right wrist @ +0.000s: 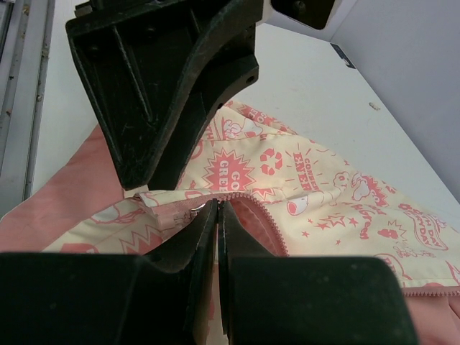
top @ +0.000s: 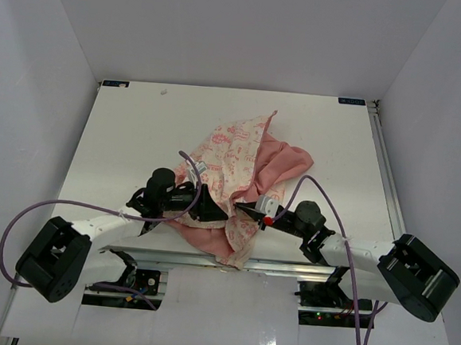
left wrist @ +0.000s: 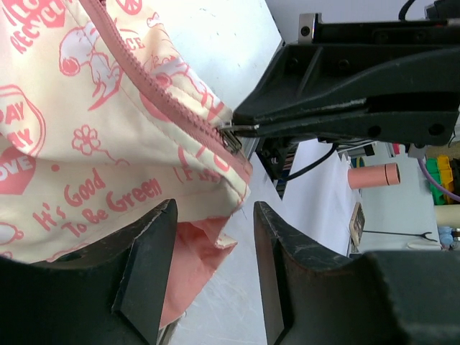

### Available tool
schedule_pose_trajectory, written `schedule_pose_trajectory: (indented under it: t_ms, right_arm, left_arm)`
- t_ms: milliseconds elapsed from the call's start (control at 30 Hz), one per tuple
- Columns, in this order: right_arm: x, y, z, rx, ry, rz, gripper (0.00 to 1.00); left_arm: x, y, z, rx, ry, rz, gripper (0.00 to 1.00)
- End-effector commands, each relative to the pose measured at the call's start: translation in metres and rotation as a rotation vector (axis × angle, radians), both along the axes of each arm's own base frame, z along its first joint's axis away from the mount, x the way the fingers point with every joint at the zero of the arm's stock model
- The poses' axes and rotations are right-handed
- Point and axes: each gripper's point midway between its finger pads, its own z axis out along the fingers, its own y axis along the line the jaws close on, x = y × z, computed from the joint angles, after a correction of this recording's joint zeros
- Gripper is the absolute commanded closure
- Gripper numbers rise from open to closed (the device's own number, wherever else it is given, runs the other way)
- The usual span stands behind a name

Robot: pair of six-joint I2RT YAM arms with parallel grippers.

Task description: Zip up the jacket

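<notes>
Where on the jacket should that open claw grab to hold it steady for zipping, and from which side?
The hem corner of the jacket, just below the zipper pull pinched by the shut right gripper. It is a thin free edge facing the gap of the open left gripper, so coming straight in from the hem side, one finger on each face, looks best.

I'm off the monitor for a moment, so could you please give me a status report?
Left hand open around jacket hem. Right hand shut on zipper pull. Jacket crumpled; nothing seen in the way.
</notes>
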Motion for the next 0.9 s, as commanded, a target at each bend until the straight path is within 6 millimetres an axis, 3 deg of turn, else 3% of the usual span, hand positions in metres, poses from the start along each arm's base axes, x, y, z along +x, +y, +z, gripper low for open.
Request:
schedule_pose_trajectory:
  t_ms: [0, 267, 367, 400, 500, 533, 667, 867]
  right_arm:
    - [0.003, 0.01, 0.028, 0.08, -0.044, -0.003, 0.92]
    - [-0.002, 0.017, 0.028, 0.077, -0.043, 0.01, 0.92]
    - [-0.003, 0.019, 0.027, 0.077, -0.042, 0.01, 0.92]
    - [-0.004, 0.019, 0.026, 0.075, -0.041, 0.012, 0.92]
    - [-0.005, 0.02, 0.025, 0.073, -0.04, 0.017, 0.92]
    - [-0.005, 0.02, 0.025, 0.071, -0.041, 0.018, 0.92]
    - [-0.001, 0.023, 0.022, 0.053, -0.064, 0.017, 0.92]
    - [0.023, 0.026, 0.026, 0.039, -0.099, 0.03, 0.92]
  left_arm:
    - [0.015, -0.009, 0.017, -0.03, -0.061, -0.001, 0.43]
    - [0.021, -0.014, 0.015, -0.037, -0.052, -0.005, 0.43]
    - [0.02, -0.016, 0.016, -0.046, -0.048, -0.014, 0.47]
    - [0.019, -0.016, 0.016, -0.051, -0.051, -0.021, 0.56]
    - [0.013, -0.016, 0.016, -0.065, -0.044, -0.047, 0.97]
    - [0.012, -0.016, 0.015, -0.066, -0.04, -0.054, 1.0]
    - [0.003, -0.013, 0.015, -0.07, -0.035, -0.072, 1.0]
    - [-0.013, -0.005, 0.013, -0.064, -0.039, -0.099, 1.0]
